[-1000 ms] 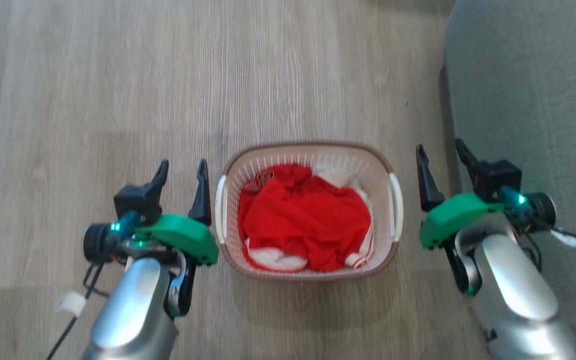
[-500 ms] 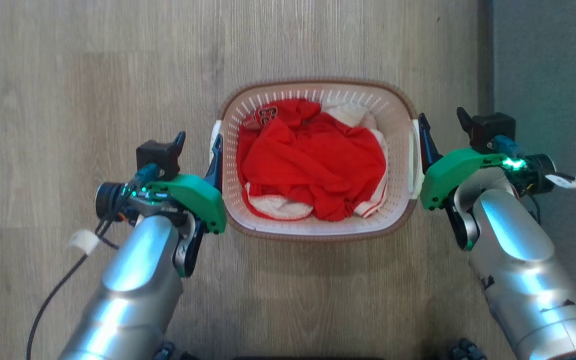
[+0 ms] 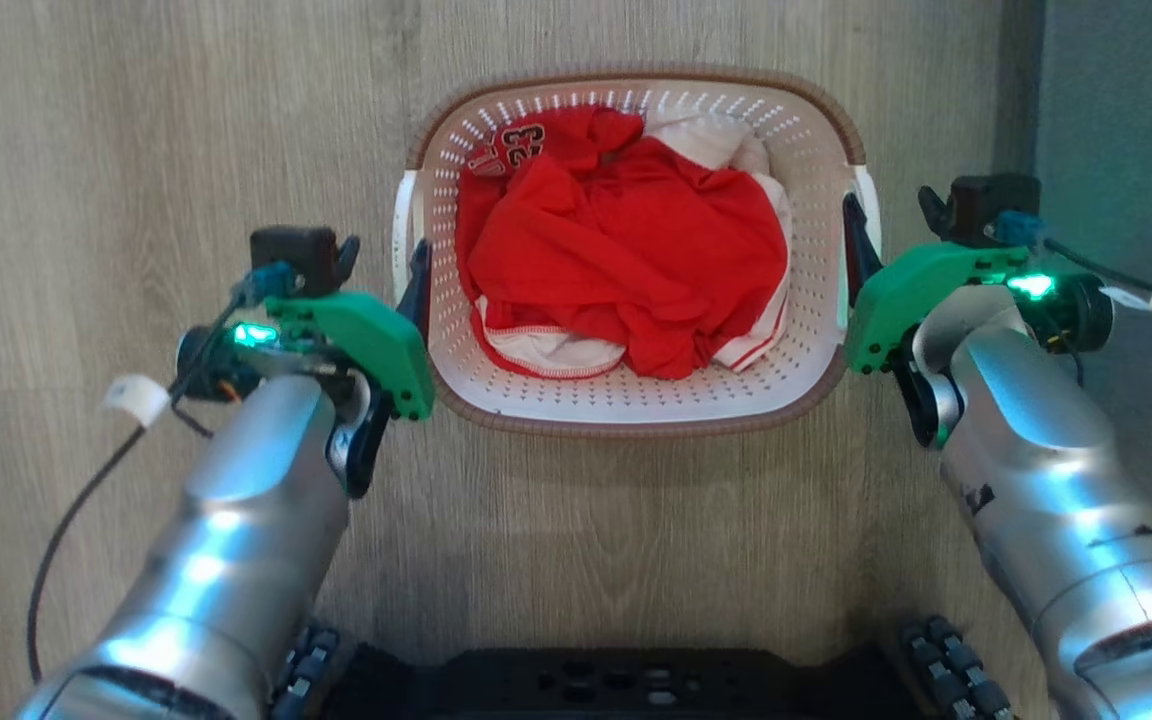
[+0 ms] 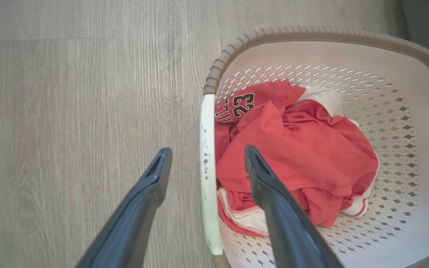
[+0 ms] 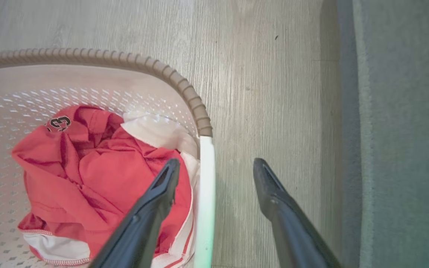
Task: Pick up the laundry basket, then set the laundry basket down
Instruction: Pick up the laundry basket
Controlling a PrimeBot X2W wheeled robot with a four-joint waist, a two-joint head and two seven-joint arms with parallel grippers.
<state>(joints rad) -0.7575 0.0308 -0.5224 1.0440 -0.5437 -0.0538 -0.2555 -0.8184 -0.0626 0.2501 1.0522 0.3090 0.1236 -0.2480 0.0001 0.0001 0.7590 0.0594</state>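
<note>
**Position.** The laundry basket (image 3: 626,428) stands on the wooden floor (image 3: 136,150), at upper centre of the head view. It is loaded with red clothing (image 3: 626,260) and some white.

**Claws.** The left claw (image 3: 384,258) is spread wide and straddles the left handle (image 4: 207,167). In the left wrist view, one finger lies outside the white bar, over the floor, and the other lies inside, over the clothing. The right claw (image 3: 886,205) is likewise spread, astride the right handle (image 5: 205,186). Neither pinches anything.

**Step in hand, as judged.** Seating both claws for the grasp, ahead of the lift.

**Recommendations.**
- Lower each claw until the handle bar sits deep between the fingers rather than at the tips. Present depth cannot be confirmed from these views.
- Keep the inner fingers clear of the cloth, so that no fabric is pinched with the bar.
- Close both sides together, at about mid-length of each handle.
- Raise the two arms evenly to keep the basket level. The load looks light and is heaped toward the middle.
- Watch the right arm, which is near the grey surface (image 3: 1126,100) at the right edge.
</note>
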